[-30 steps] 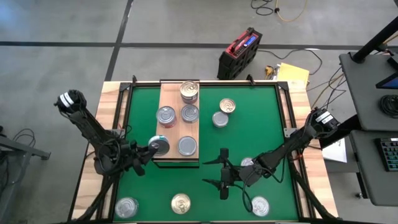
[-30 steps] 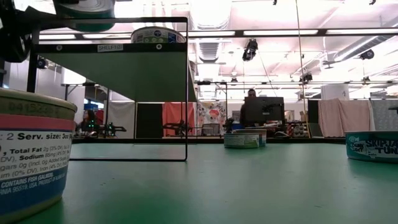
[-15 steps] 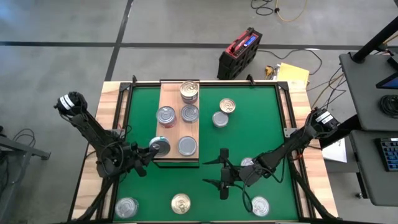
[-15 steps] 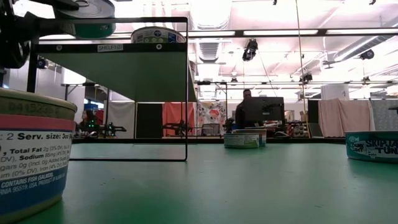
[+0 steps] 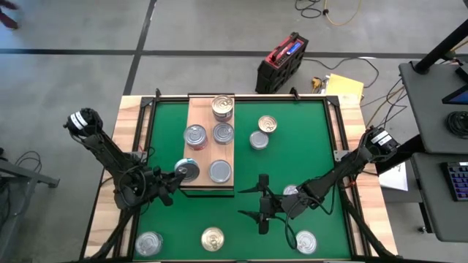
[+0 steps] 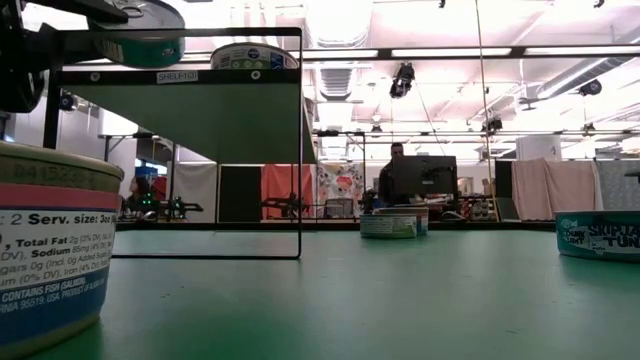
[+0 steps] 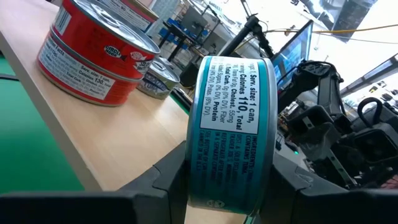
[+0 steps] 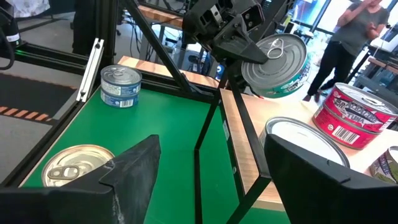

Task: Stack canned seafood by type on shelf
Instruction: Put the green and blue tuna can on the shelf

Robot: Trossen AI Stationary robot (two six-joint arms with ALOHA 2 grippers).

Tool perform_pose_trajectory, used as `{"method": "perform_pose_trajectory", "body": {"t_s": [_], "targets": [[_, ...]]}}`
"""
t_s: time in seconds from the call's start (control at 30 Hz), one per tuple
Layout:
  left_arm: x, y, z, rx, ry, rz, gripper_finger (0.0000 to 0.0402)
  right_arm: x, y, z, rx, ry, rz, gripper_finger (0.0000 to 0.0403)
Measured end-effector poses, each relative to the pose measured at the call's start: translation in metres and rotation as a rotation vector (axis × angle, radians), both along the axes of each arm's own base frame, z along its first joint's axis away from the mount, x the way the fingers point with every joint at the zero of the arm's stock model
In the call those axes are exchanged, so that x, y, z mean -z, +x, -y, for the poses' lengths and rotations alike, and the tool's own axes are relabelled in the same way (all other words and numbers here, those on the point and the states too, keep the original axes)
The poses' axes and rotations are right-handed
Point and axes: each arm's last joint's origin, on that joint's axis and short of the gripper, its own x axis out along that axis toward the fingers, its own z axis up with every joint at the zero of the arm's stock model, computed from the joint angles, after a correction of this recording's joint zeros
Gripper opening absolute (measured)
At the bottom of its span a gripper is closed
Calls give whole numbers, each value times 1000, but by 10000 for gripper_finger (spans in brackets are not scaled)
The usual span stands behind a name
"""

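Note:
The shelf [image 5: 208,155] is a raised wooden board on a black frame, with several tins standing on its top, among them a red one [image 7: 93,56]. My left gripper [image 5: 175,175] is shut on a teal tin [image 7: 230,130] over the shelf's near left corner. My right gripper [image 5: 261,198] hangs open over the mat right of the shelf, holding nothing. More tins stand on the green mat: two right of the shelf [image 5: 263,132] and several near the front edge [image 5: 212,238]. My left gripper pinches the teal tin between its two fingers, one on the lid [image 8: 264,62] and one on the bottom face. The fingers [image 7: 168,180] come level from the table's left. The tin [image 6: 140,35] sits tilted; I cannot tell whether its low edge touches the shelf.
Under the shelf the mat is open between the frame's thin black legs [image 6: 300,150]. A tin [image 5: 291,191] stands close behind my right gripper, and another [image 5: 306,241] stands at the front right. A person [image 8: 354,25] stands beyond the table.
My left gripper has lowered the teal tin a little toward the shelf top, and the tin has tipped so that more of its lid shows in the low view. My right gripper has kept still.

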Motion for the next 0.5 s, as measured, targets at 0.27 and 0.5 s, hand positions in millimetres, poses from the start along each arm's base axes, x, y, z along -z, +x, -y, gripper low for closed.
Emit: {"method": "perform_pose_trajectory", "body": {"t_s": [0.27, 0.5], "targets": [[1, 1, 1, 9, -31, 18, 126, 0, 0, 0, 0, 0, 0, 282], [10, 3, 5, 15, -28, 14, 126, 0, 0, 0, 0, 0, 0, 293]]}}
